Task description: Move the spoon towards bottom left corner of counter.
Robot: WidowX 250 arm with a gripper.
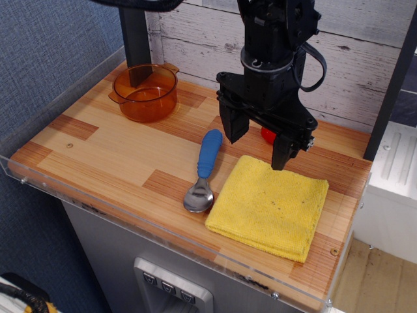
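- Nearest the camera, the clear acrylic rim [163,229] runs along the front edge of the bench [111,153], a top of light and reddish-brown striped planks.
- Just behind that rim on the right lies a folded yellow cloth [268,205], flat on the wood, its near corner close to the front edge.
- Beside the cloth's left edge rests the spoon [202,171] — its shiny silver bowl points toward the front rim, its thick blue handle angles back and slightly right.
- It lies flat on the planks near the middle of the bench, close to the cloth; whether the bowl touches the cloth's edge cannot be told. Nothing grips it.
- Above and behind the cloth hangs the black end effector [259,143], released: its two dark fingers [232,127] stand apart and empty, pointing down.
- One finger is just right of the spoon handle's far end, the other over the cloth's far edge.
- Between and behind the fingers a small red object [268,135] shows, mostly hidden.
- Farther back on the left sits an orange translucent pot [144,91] with two small side handles, well apart from the spoon.
- Behind everything stands a whitewashed plank wall [352,59] — a dark post [135,36] rises behind the pot.
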